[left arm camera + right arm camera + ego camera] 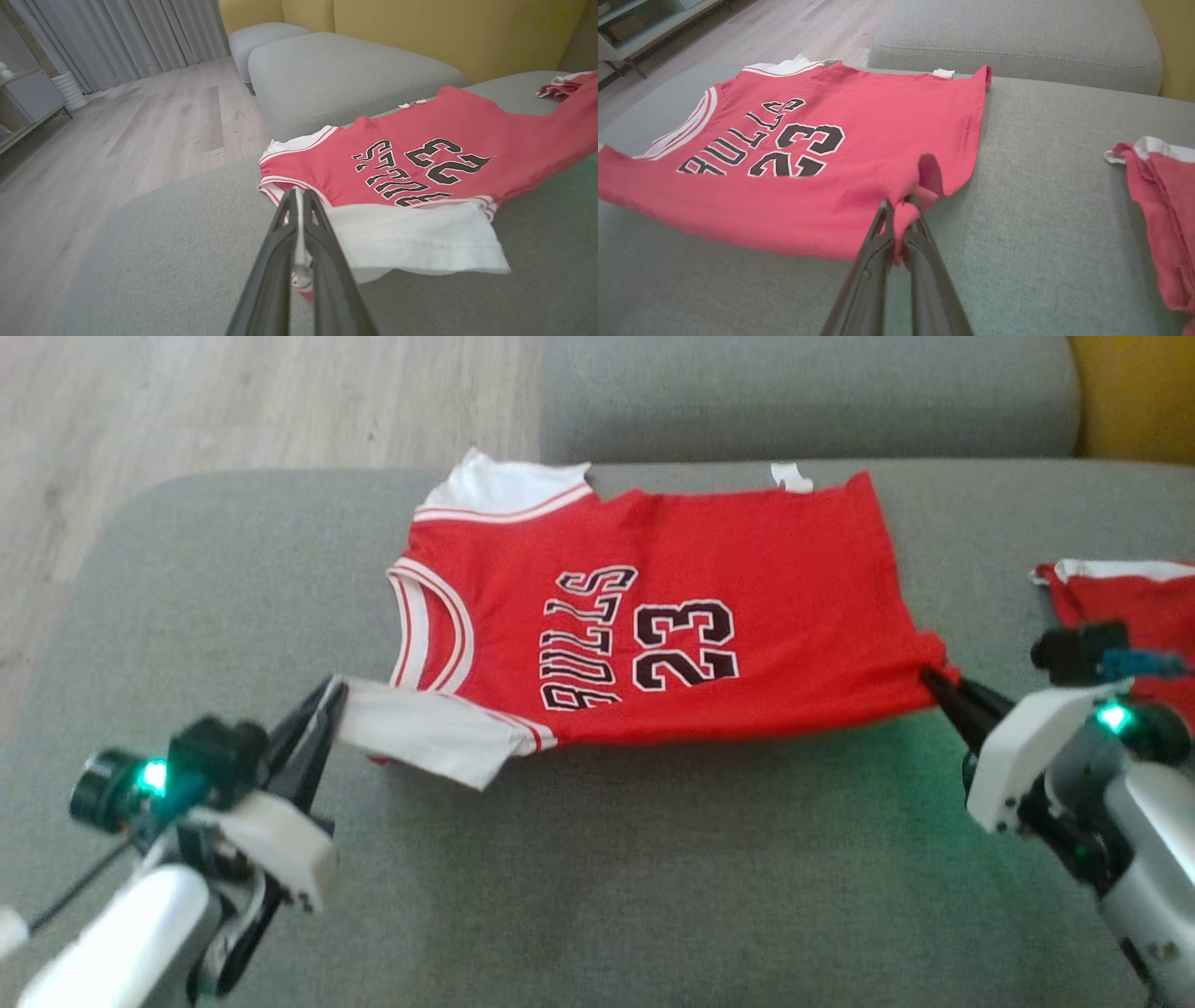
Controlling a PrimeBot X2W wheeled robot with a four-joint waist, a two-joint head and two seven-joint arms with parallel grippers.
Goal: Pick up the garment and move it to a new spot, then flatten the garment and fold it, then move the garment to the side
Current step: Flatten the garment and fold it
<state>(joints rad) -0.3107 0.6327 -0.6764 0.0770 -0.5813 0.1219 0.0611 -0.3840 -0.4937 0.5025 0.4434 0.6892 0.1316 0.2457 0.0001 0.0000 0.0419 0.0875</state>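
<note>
1. The garment, a red jersey with white sleeves and "BULLS" and "23" printed in black, is spread print-up across the grey cushion. Its collar is turned toward the robot's left and its hem toward the robot's right.
2. The left gripper is clamped on the outer edge of the near sleeve. In the left wrist view, white cloth is seen pinched between the two dark fingers.
3. The right gripper is closed on the near hem corner. In the right wrist view, red cloth is seen bunched between its fingers.
4. The garment's near edge is drawn out straight between the two grippers. It appears slightly raised off the cushion, and a shadow is cast beneath it.
5. The far edge is left resting on the cushion. The far sleeve lies at the far left corner, and a small white label sticks out further along that edge.
6. A second red cloth with white trim is seen on the same cushion at the robot's right. It lies apart from the jersey and just beyond the right gripper.
7. Another grey seat is placed behind the cushion. A wooden floor is seen at the far left and a yellow backrest at the far right.
</note>
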